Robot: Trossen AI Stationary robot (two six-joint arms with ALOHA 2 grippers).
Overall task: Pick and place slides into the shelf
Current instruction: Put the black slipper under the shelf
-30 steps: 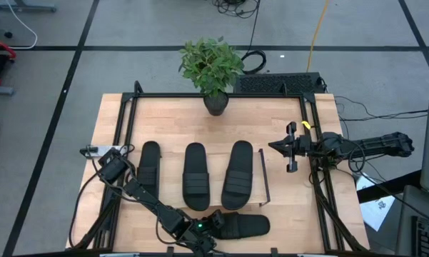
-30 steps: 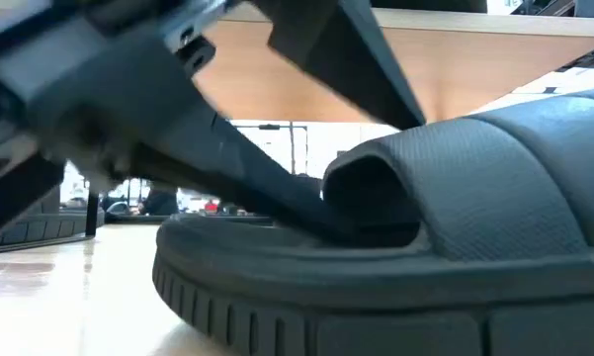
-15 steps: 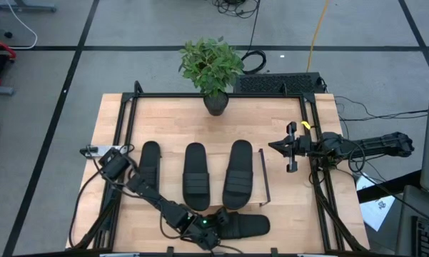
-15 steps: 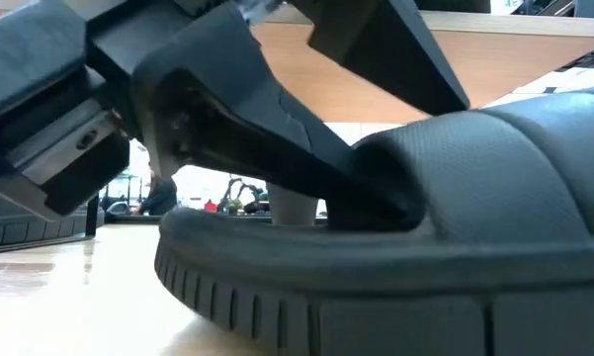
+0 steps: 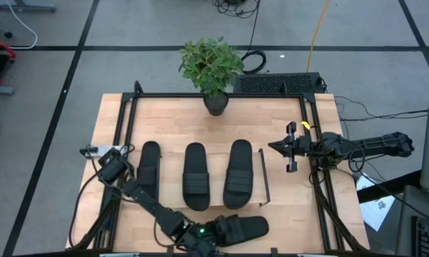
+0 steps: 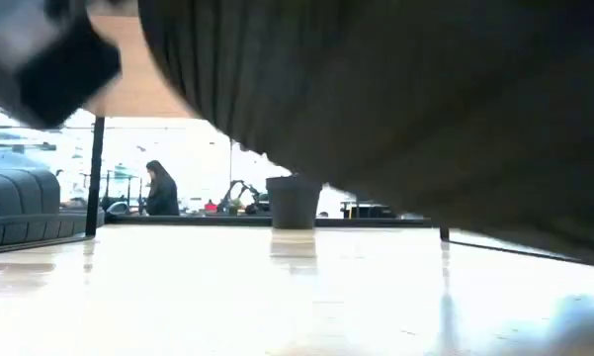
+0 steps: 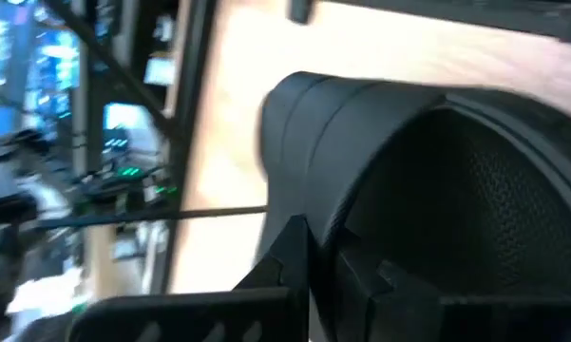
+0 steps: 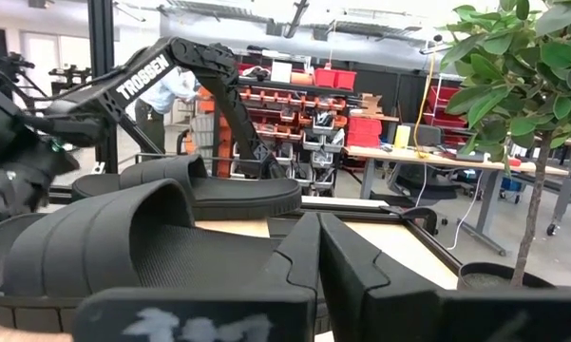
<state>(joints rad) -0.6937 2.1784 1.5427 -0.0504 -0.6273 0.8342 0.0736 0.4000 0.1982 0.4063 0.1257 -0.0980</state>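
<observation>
Fourth slide (image 5: 241, 228) is held up over the near edge of the bench (image 5: 285, 128), crosswise, its long axis running left to right, one end toward the right side. The left hand (image 5: 215, 230) is at its left end, clenched on that slide; the wrist view shows dark fingers (image 7: 295, 266) pressed against the wide strap band (image 7: 361, 152). In the low view a big dark blurred mass fills the upper part of the picture; it is the fourth slide, lifted.

Just beyond it, three slides stand in a row: left one on the bench beside the shelf, middle one and right one on the shelf (image 5: 261, 178). All three have their long axes running front to back, side by side and slightly apart, with the thin black wire end frame just right of the right one.

Farther out, a potted plant (image 5: 212, 70) stands at the far middle edge of the bench. The right hand (image 5: 291, 149) waits at the right side of the bench, well apart from the slides, fingers clenched shut on nothing. A black frame (image 5: 128, 128) runs round the bench edges. In the low view a person (image 6: 161, 188) stands far back in the room.
</observation>
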